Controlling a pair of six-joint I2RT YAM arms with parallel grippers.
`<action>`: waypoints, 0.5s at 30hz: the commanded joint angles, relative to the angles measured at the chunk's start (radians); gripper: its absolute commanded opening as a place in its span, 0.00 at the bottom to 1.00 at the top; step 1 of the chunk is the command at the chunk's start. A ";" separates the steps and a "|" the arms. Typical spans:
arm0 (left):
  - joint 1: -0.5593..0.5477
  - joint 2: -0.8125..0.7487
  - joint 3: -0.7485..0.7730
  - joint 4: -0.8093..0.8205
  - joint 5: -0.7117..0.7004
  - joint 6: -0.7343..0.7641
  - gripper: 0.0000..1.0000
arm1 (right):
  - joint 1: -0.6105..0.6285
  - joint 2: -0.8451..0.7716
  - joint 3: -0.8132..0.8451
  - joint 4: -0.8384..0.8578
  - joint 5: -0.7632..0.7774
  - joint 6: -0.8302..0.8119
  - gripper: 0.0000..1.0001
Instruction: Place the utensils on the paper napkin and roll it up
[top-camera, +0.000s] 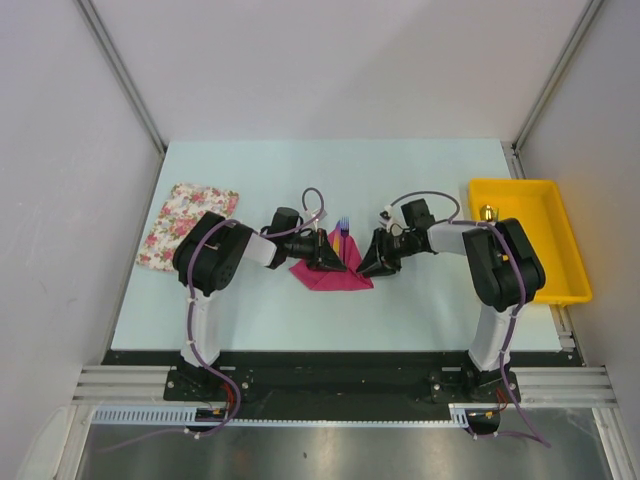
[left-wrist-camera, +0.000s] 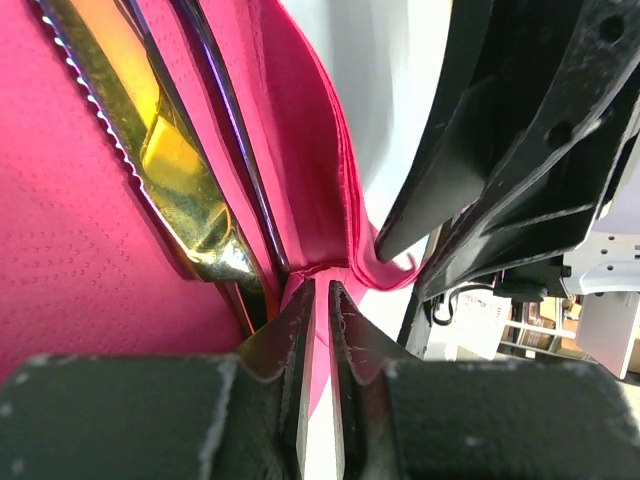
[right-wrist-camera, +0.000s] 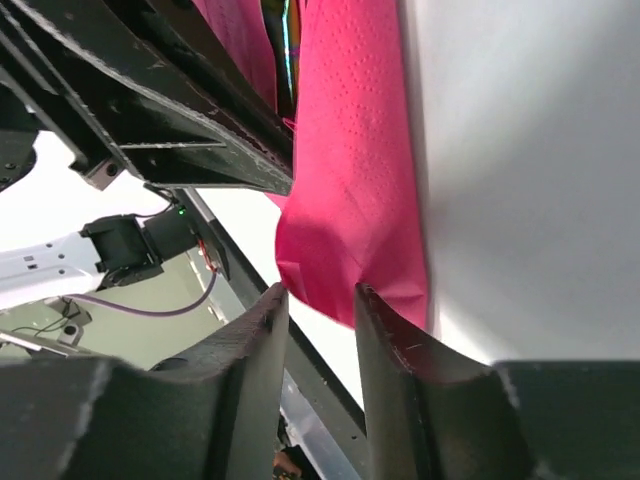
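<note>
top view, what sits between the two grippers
The folded magenta paper napkin, a purple metal fork poking out its far end; the top view shows it.

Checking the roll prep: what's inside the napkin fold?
A purple fork, tines sticking out the far end of the pink napkin, and a yellow-orange serrated knife beside it. From above, the fold hides only the lower ends of both.
</note>
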 joint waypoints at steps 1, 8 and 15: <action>0.010 -0.007 0.017 -0.008 -0.012 0.031 0.15 | 0.015 -0.019 0.033 -0.034 0.051 -0.012 0.46; 0.010 -0.006 0.020 -0.010 -0.006 0.035 0.15 | -0.003 -0.058 0.044 -0.132 0.197 -0.103 0.83; 0.010 -0.006 0.026 -0.018 -0.006 0.043 0.15 | -0.009 -0.081 0.023 -0.165 0.275 -0.164 0.82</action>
